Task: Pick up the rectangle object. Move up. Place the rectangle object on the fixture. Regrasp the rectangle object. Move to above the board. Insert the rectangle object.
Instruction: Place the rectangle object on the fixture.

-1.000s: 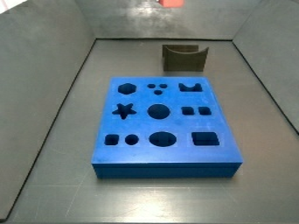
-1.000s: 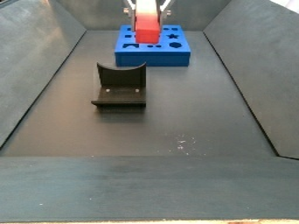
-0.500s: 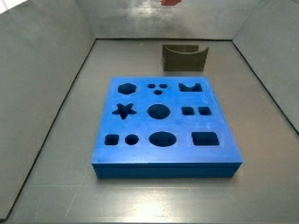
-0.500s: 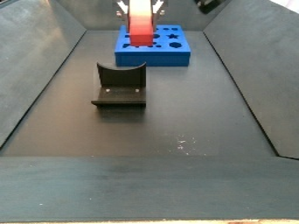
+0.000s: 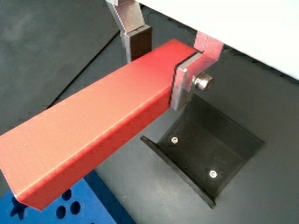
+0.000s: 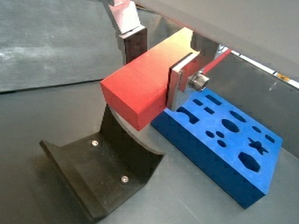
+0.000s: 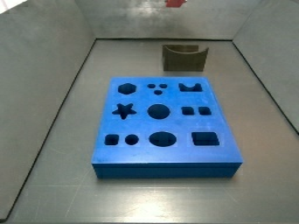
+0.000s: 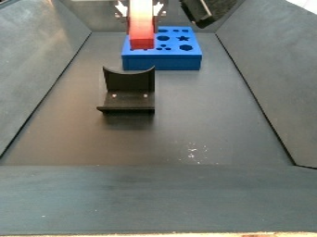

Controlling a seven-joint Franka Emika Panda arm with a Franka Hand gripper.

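Wrist views both show the tool (image 5: 163,59) pinching a red block (image 5: 100,123) near one end, its silver fingers (image 5: 187,77) pressed against the block's two long sides. The block hangs in the air, high above the floor. Below it stands the dark fixture (image 6: 107,171) with its notch empty, and the blue board (image 6: 222,138) with cut-out holes lies beside that. In a side view the block (image 8: 141,22) sits at the top edge, above the board (image 8: 164,48), with the fixture (image 8: 126,93) nearer the camera. Because the grip is off-centre, the long free end may sag or twist, so the block could meet the notch crooked and tip out.
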